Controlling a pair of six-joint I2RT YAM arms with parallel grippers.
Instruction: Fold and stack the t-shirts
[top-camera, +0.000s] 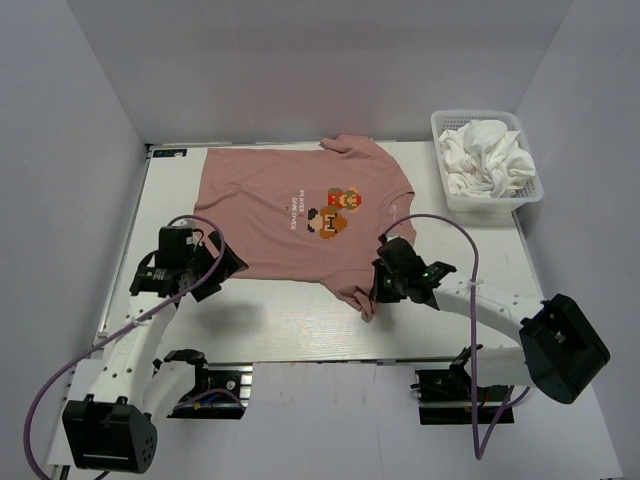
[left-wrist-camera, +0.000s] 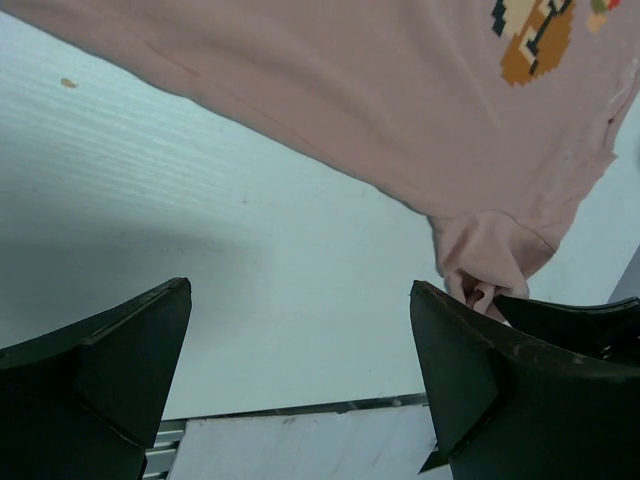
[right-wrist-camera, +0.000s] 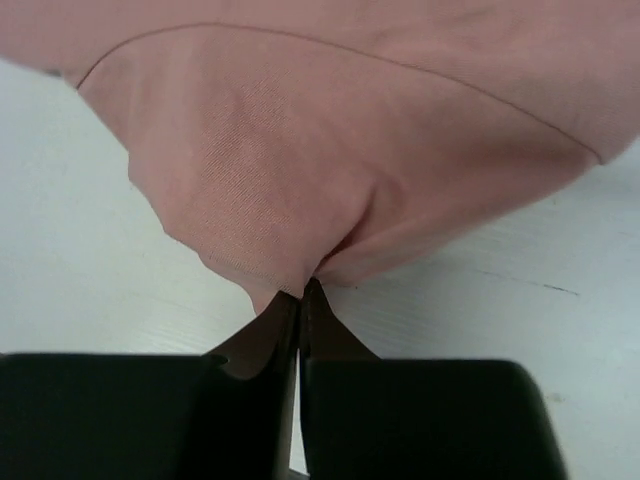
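A thin fold of the pink t-shirt (right-wrist-camera: 330, 150) is clamped by the right end effector (right-wrist-camera: 300, 300); the left end effector (left-wrist-camera: 300, 290) gapes empty. Pulled one-sidedly, the cloth could be lost.

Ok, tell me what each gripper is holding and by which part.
Right gripper: shut on the pink t-shirt, pinching its near sleeve. Left gripper: open, holding nothing.

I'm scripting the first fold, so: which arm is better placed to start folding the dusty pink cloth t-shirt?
Right. The right gripper is shut on the near sleeve of the dusty pink cloth t-shirt; the left gripper is open over the bare white table, holding nothing.
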